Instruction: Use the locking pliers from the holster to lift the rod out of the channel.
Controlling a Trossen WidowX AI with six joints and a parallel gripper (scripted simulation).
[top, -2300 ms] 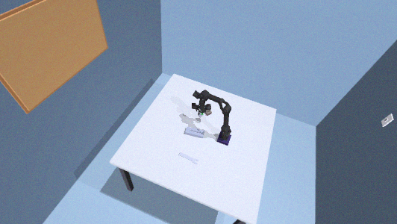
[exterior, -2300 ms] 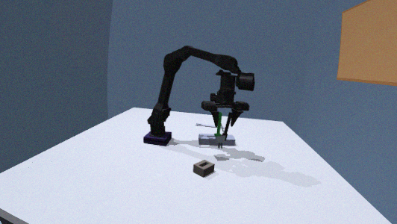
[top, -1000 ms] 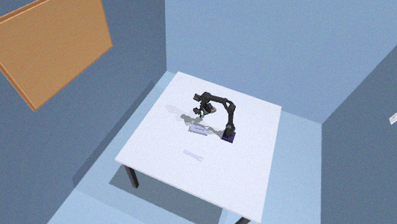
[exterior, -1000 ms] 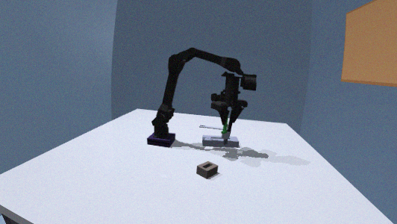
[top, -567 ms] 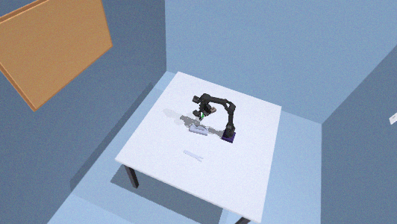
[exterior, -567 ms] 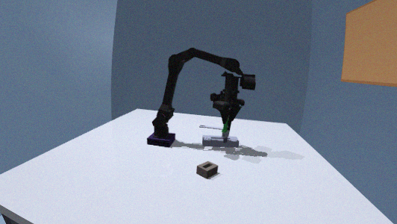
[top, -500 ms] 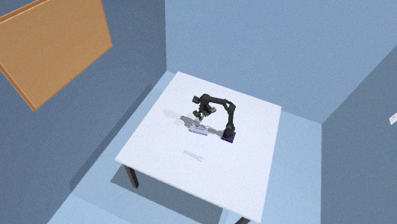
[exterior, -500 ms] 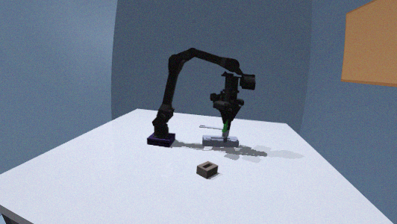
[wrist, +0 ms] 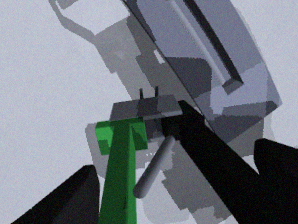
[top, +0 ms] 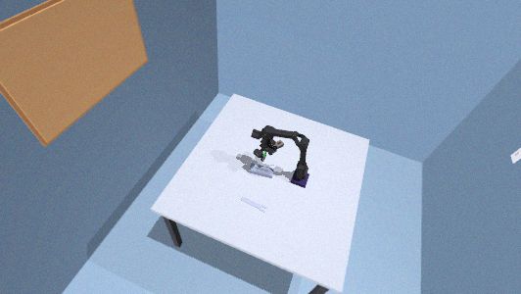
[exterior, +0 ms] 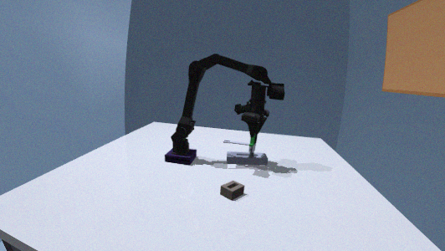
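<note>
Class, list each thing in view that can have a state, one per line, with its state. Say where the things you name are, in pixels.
Gripper [top: 261,153] [exterior: 253,133] [wrist: 177,163]: closed on the pliers
Locking pliers [top: 264,155] [exterior: 253,140] [wrist: 118,175]: raised off the table, jaw prongs apart
Holster [top: 279,144] [exterior: 227,192]: empty, slot upward
Channel block [top: 261,172] [exterior: 236,159] [wrist: 255,60]: on the table, slot upward
Rod: cannot tell
</note>
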